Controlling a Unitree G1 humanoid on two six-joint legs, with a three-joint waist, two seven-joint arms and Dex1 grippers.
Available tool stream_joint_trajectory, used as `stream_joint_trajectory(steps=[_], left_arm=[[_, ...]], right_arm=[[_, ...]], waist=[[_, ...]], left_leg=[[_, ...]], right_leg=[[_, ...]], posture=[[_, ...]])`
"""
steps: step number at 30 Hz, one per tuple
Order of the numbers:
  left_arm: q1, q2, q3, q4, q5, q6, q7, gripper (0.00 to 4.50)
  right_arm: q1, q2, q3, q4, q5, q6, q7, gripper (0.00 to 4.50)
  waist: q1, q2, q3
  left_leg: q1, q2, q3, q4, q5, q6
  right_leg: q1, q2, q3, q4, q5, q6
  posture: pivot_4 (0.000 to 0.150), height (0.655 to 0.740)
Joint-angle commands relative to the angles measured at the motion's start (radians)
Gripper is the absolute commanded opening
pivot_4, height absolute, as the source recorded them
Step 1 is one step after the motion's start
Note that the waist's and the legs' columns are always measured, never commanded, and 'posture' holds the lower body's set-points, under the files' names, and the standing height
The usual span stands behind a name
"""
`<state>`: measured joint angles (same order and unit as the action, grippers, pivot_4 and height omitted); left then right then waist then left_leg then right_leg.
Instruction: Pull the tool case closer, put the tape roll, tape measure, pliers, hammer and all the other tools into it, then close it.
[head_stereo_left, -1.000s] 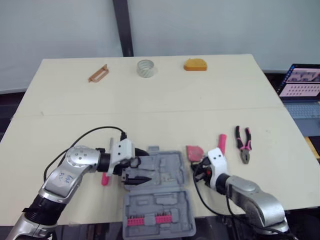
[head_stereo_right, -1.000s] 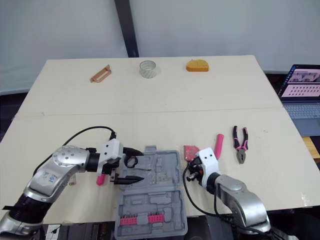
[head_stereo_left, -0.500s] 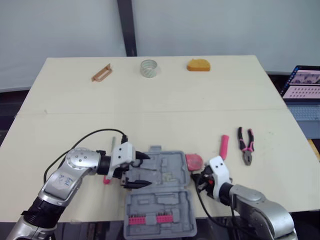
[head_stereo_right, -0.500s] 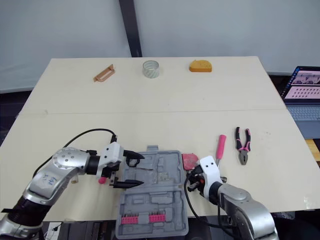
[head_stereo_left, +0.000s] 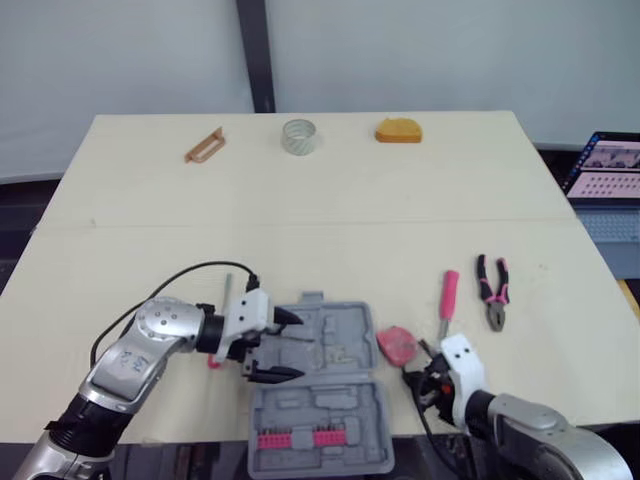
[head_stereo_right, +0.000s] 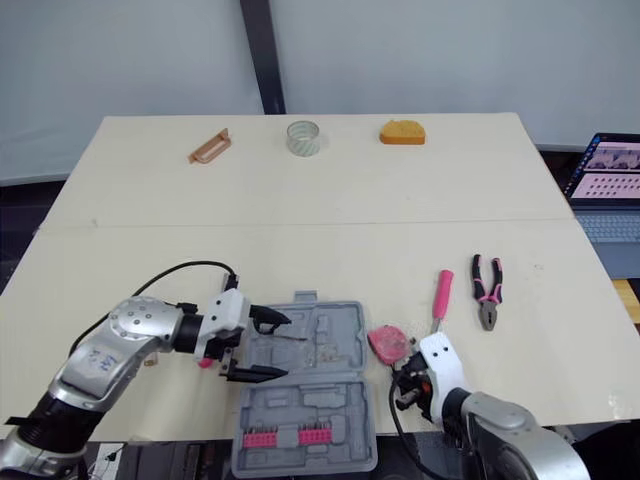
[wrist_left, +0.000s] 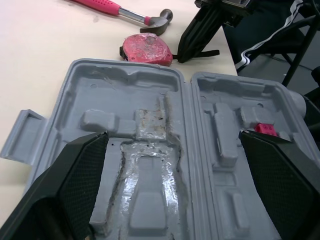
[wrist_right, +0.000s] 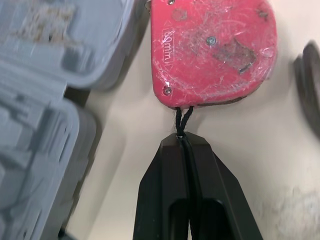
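Entry, tape measure (head_stereo_left: 397, 345): we logged it dragged edgeward, right gripper (wrist_right: 182, 141) clamped on its cord (wrist_right: 183, 117); left gripper (head_stereo_left: 290, 347) wide over tool case (head_stereo_left: 318, 400). Stowing seemed next.

Stereo overhead; wrists beside tool case (wrist_left: 150, 125)

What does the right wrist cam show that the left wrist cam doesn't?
Right wrist view adds: the black cord of the tape measure clamped in the shut right gripper, plus the screws on the tape measure's red face. Left wrist view adds: the open left gripper, the moulded recesses across both halves of the tool case, and the hammer. Both: tape measure, right gripper and tool case, with the tape measure on the table beside the case, not in it.
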<state>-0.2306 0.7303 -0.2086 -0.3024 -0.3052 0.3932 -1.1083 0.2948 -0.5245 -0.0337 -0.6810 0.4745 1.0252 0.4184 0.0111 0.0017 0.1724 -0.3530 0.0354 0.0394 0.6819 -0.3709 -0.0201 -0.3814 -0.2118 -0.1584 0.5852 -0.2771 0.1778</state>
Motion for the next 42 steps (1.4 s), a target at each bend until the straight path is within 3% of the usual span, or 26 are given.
stream_joint_trajectory(steps=[1,22,27,31,36,42], left_arm=[[0.003,0.018,-0.006,-0.029,0.005,-0.011,-0.016,4.50],[0.051,0.040,-0.003,-0.067,-0.006,-0.013,-0.026,4.50],[0.047,0.034,-0.014,-0.068,-0.007,-0.046,-0.045,4.50],[0.039,0.020,-0.039,-0.064,0.017,-0.106,-0.056,4.50],[0.051,-0.011,-0.065,-0.049,0.060,-0.222,-0.046,4.50],[0.056,-0.049,-0.086,0.002,0.122,-0.366,-0.029,4.50]], right_arm=[[0.030,-0.027,-0.006,-0.044,0.037,-0.003,0.043,0.05],[0.065,-0.106,-0.007,-0.038,0.127,-0.007,0.092,0.05],[0.072,-0.230,-0.088,-0.087,0.210,0.000,0.206,2.36],[0.059,-0.383,-0.118,-0.072,0.167,-0.167,0.397,4.46],[-0.067,-0.513,-0.007,0.152,-0.068,-0.622,0.665,4.46],[-0.320,-0.476,0.186,0.472,-0.251,-0.957,0.840,4.46]], waist=[[0.003,0.000,0.000],[0.014,0.000,0.000],[0.015,0.000,0.000],[0.015,0.000,0.000],[0.013,-0.001,0.000],[0.012,-0.001,0.000]], left_leg=[[0.000,0.000,0.000,0.000,0.000,0.000],[0.000,0.000,0.000,0.001,0.000,0.000],[0.000,0.000,0.000,0.001,0.000,0.000],[0.000,0.000,0.000,0.001,0.000,0.000],[0.001,0.000,0.000,0.001,0.000,0.000],[0.001,0.000,0.000,0.002,0.000,0.000]], right_leg=[[0.000,0.000,0.000,0.000,0.000,0.000],[0.000,0.000,0.000,0.000,0.000,0.000],[0.001,0.000,0.000,-0.001,0.000,0.000],[0.002,0.000,0.000,-0.001,0.000,0.000],[0.004,0.000,0.000,-0.003,0.000,0.000],[0.004,0.000,-0.001,-0.003,0.000,0.000]], posture=[[0.150,0.7400],[0.150,0.7400],[0.150,0.7400],[0.150,0.7400],[0.150,0.7400],[0.150,0.7400]])
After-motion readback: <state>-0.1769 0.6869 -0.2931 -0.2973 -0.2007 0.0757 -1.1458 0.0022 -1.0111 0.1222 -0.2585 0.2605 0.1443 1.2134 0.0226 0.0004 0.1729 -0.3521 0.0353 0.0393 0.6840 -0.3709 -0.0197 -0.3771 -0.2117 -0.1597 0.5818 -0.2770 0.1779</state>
